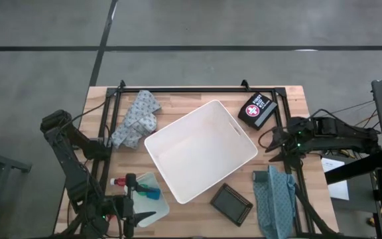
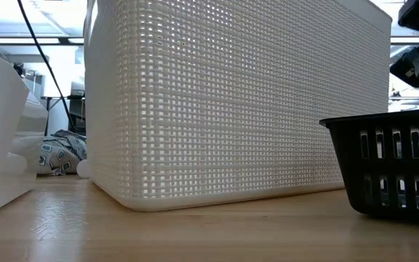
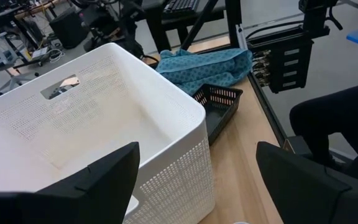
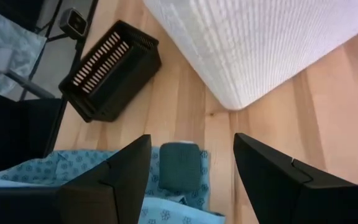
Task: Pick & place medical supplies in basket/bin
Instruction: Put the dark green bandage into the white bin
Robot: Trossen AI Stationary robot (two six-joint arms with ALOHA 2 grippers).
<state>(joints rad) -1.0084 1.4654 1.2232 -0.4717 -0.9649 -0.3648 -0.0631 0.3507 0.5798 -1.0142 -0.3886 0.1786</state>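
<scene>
The white bin (image 1: 199, 151) stands at the table's middle, and its inside shows nothing in the left wrist view (image 3: 73, 130). My left gripper (image 1: 136, 199) hovers open at the near left, over a small translucent tray (image 1: 152, 207) holding a green and a blue item (image 1: 150, 193), with a red bottle to its left. My right gripper (image 1: 271, 151) hangs open by the bin's right side, above bare wood. Just beyond its fingers (image 4: 191, 140) lies a teal cloth (image 4: 73, 168) with a dark teal pad (image 4: 179, 165) on it. A black first-aid pouch (image 1: 257, 109) lies at the far right.
A grey patterned cloth (image 1: 136, 119) lies at the far left of the bin. A small dark slotted basket (image 1: 231, 203) sits near the front edge between the bin and the teal cloth (image 1: 274, 196). A black frame (image 1: 197, 89) runs along the table's far and side edges.
</scene>
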